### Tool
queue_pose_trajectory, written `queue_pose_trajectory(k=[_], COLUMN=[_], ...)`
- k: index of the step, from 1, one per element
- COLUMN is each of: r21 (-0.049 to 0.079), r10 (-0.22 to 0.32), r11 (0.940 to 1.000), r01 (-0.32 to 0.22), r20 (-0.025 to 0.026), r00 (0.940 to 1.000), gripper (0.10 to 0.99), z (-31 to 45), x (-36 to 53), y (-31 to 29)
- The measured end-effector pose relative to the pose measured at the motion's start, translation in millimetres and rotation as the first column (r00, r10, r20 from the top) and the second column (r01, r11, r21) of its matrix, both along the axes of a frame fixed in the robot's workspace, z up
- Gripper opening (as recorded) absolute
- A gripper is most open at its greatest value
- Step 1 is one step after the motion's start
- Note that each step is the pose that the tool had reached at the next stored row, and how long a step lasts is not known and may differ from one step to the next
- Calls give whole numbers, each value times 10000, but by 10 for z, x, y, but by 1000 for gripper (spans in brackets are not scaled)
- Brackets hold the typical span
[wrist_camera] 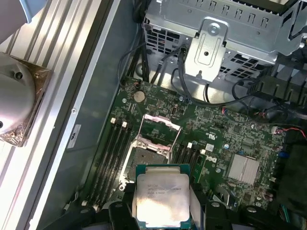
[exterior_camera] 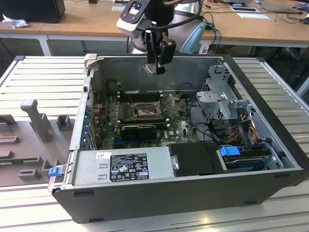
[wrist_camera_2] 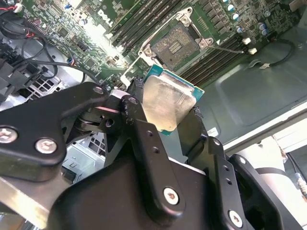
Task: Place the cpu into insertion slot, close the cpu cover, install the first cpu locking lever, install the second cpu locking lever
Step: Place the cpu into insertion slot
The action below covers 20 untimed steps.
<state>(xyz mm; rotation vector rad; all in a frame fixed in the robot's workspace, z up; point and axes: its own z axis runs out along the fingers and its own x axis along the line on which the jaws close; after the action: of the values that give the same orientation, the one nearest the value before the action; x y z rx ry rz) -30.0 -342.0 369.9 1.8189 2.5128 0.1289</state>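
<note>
Gripping 1 cpu [wrist_camera_2: 168,103] between 2 fingers [wrist_camera_2: 144,129], 1 tool [exterior_camera: 157,67] above 1 bare insertion slot [wrist_camera: 145,157], cpu cover [wrist_camera: 161,117] open.

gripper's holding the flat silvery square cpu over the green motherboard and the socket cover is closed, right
No: the thin silvery cover frame stands open beside the bare black-rimmed square socket, as the first wrist view shows. The gripper does hold the flat silvery square cpu over the green motherboard.

I had bright, even room light; glare whitened the cpu [wrist_camera_2: 165,103] top in the second wrist view, while the case [exterior_camera: 193,198] interior sat darker.
</note>
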Motion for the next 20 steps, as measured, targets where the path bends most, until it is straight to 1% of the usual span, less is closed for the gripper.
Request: queue_pose_trajectory(k=[2,5,6,7,8,13,20], r21=[0,0,0,2,1,-1,0], r10=[-137,-702,-1071,-1330,-1405,-1463,-1474], r11=[9999,9975,9942,9911,9901,9892,9891], r01=[137,702,1071,1330,1405,1463,1474], r20=[0,0,0,0,0,-1,0], r00=[9999,9975,9942,9911,9901,9892,9891], gripper=[529,529,529,529,529,529,529], z=[-1,-3,-4,-7,-11,-67,-106], x=[0,0,0,0,0,0,0], y=[0,0,0,0,0,0,0])
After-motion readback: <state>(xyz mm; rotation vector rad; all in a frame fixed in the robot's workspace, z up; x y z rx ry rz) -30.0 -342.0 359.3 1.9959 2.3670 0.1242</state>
